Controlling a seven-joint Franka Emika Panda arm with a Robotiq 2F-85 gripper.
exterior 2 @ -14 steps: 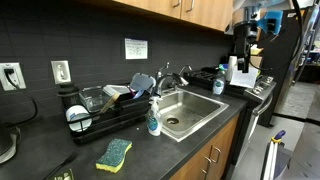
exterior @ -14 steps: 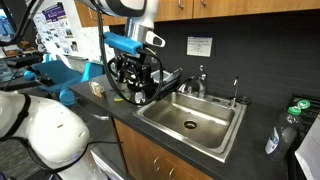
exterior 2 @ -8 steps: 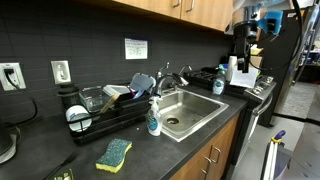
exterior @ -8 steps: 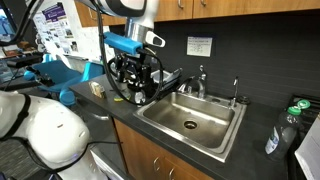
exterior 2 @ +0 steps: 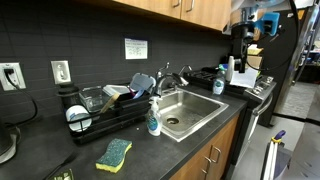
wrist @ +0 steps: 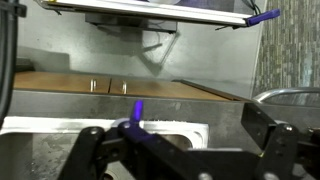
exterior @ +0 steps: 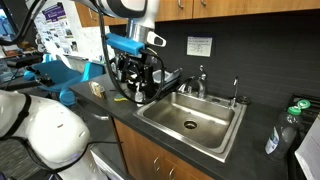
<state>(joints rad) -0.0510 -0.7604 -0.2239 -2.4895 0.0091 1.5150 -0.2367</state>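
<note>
Black countertop [exterior 2: 50, 155] and wood cabinets [exterior 2: 170, 8] frame a kitchen where the robot's gripper [wrist: 182, 140] hangs spread wide and empty, apart from the dish rack [exterior 2: 110, 122] just beside the sink [exterior 2: 205, 126]. Wire-framed, stiff and probably light, the rack carries loose dishes that could slide; its rim wire looks the safest hold. Only the gripper's pose differs slightly from the earlier frame.

The dish rack [exterior 2: 115, 122] is black wire, the sink [exterior: 215, 125] dull brushed metal, the countertop [exterior 2: 165, 152] matt
</note>
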